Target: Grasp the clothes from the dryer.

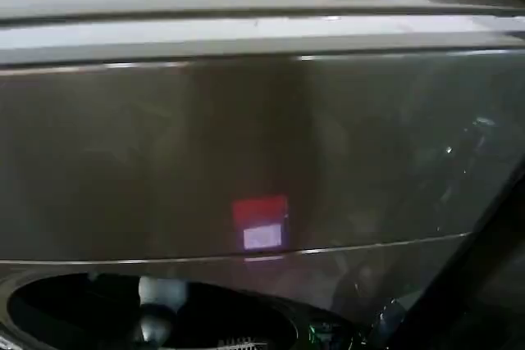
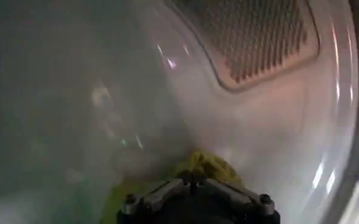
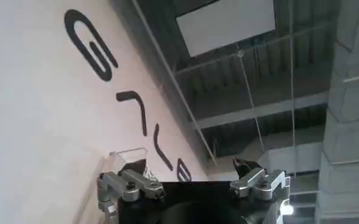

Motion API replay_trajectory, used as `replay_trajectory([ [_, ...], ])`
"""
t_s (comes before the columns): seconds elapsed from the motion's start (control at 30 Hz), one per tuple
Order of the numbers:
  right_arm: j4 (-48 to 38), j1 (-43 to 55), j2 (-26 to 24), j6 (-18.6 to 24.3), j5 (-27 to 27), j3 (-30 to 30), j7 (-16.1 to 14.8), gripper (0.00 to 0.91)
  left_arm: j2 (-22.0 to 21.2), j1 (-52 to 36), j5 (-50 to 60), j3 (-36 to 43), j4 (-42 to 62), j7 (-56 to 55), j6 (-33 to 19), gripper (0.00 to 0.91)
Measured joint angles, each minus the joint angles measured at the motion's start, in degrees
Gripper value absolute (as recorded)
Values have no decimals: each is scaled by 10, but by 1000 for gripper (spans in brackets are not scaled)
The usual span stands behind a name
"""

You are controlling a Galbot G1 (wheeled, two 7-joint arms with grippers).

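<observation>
The dryer (image 1: 246,145) filled the head view as a broad bronze-brown metal front, smooth and faintly glossy, with thin chrome seams running level across it and a small red and white label (image 1: 261,223) near its middle; the dark round porthole (image 1: 148,313) curved along the lower edge. In the left wrist view the left gripper (image 2: 194,182) sat inside the pale, shiny drum (image 2: 106,109), its fingers drawn narrow and pinched together on a crumpled lime-green garment (image 2: 209,165), a soft rumpled bundle with no clear long axis, bunched up just ahead of the fingertips. A perforated vent panel (image 2: 252,36) lay on the drum's back wall. The right gripper (image 3: 194,182) stood spread wide and empty, aimed up toward a ceiling and a lettered white wall (image 3: 45,122).
</observation>
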Motion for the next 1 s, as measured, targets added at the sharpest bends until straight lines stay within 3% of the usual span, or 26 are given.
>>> replay_trajectory([
  [0.4, 1, 2, -1, 4, -10, 5, -7, 907, -14, 91, -51, -14, -111, -86, -102, 0],
  [1.0, 0, -1, -1, 14, -7, 6, -6, 907, -23, 177, -67, -13, -217, -120, -139, 0],
])
